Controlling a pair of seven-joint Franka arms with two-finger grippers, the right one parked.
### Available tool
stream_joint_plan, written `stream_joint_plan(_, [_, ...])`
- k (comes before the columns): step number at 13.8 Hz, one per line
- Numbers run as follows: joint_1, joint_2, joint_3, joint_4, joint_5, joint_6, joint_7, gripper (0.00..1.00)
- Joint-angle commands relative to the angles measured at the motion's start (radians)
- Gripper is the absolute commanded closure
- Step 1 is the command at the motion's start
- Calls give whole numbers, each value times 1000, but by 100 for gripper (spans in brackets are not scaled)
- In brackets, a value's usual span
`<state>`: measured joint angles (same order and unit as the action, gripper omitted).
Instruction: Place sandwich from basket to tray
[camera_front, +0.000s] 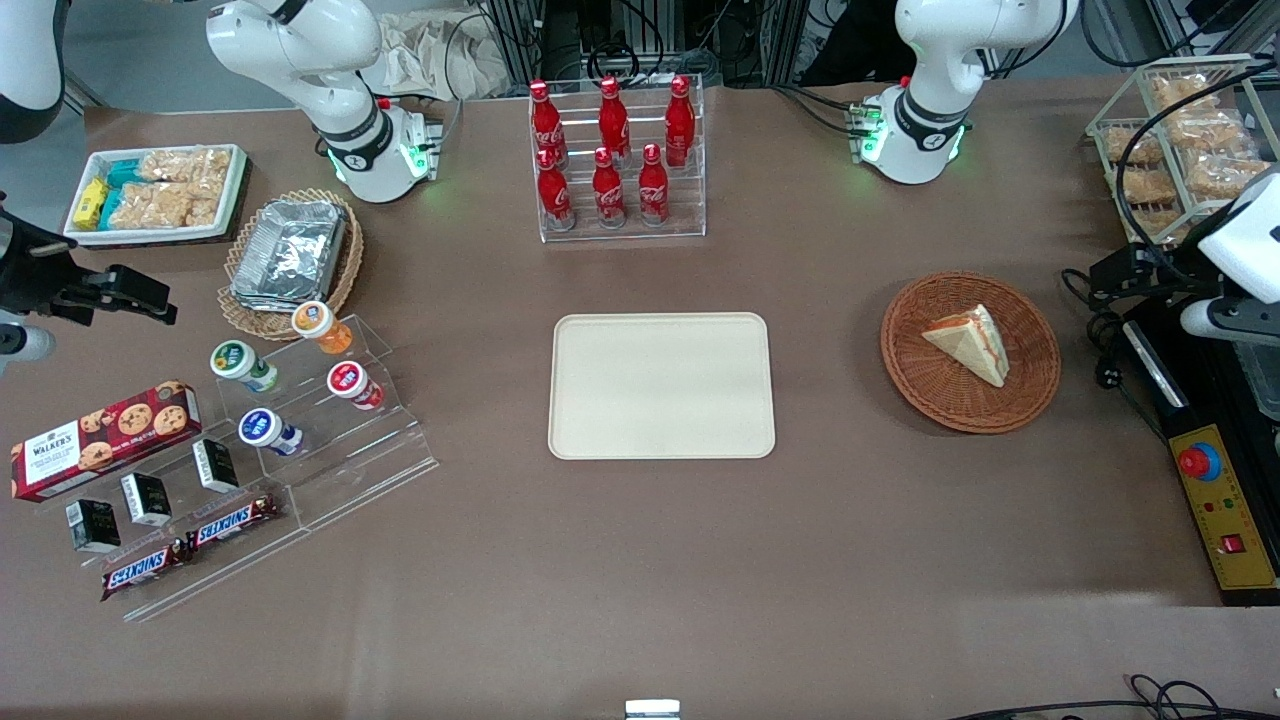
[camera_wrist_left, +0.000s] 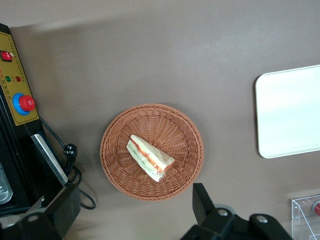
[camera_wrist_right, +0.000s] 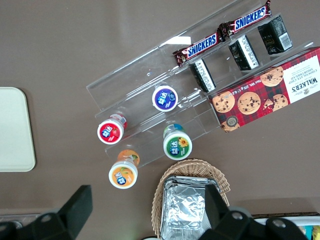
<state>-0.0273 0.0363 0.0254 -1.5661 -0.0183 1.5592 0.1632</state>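
The sandwich (camera_front: 970, 343) (camera_wrist_left: 149, 157), a pale bread wedge with a red and green filling edge, lies in the round reddish-brown wicker basket (camera_front: 940, 392) (camera_wrist_left: 120, 165). The cream-beige tray (camera_front: 660, 385) (camera_wrist_left: 290, 112) lies flat mid-table, beside the basket toward the parked arm's end, with nothing on it. My gripper (camera_front: 1105, 275) (camera_wrist_left: 134, 202) hangs high over the table beside the basket, toward the working arm's end. It is open wide and holds nothing. Its black fingers (camera_wrist_left: 202, 200) are clear of the basket rim.
A black and yellow control box with a red button (camera_front: 1215, 500) (camera_wrist_left: 20, 102) and a cable plug (camera_front: 1105, 375) lie close to the basket. A cola bottle rack (camera_front: 615, 160) stands farther from the camera than the tray. An acrylic snack shelf (camera_front: 300, 430) sits toward the parked arm's end.
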Motion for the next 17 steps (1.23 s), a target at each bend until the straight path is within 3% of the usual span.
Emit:
stream_joint_plan(1, [1, 4, -1, 12, 3, -15, -1, 0])
stream_joint_plan(10, [1, 4, 1, 5, 6, -82, -11, 0])
stream_joint_plan(13, [6, -12, 1, -49, 47, -94, -100, 0])
stream_joint_plan(17, [6, -84, 1, -196, 44, -36, -244, 0])
